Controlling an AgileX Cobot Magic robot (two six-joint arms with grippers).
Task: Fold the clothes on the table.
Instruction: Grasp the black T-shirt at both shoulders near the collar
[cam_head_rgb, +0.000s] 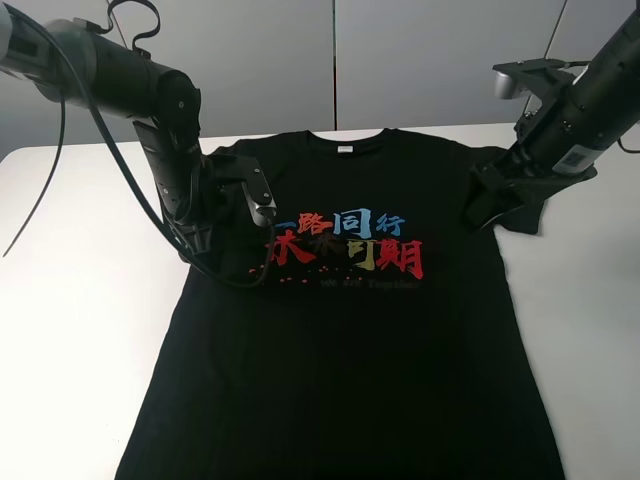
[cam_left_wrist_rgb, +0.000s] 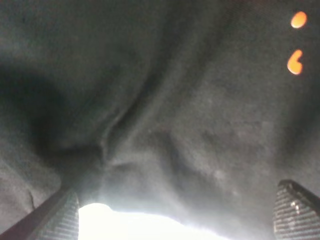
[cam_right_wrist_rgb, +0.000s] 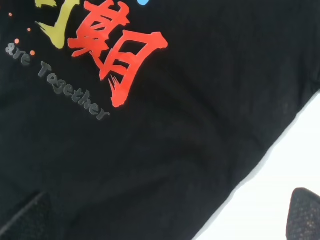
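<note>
Grey lettering (cam_right_wrist_rgb: 75, 94) on the T-shirt (cam_right_wrist_rgb: 200, 130) reads only from right wrist.

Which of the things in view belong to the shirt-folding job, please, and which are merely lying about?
Part of the job:
- black T-shirt, spread out, print up
- white table under it
- left gripper and right gripper, both open over the shirt

Not part of it:
- grey wall panels behind the table; no stray items show
</note>
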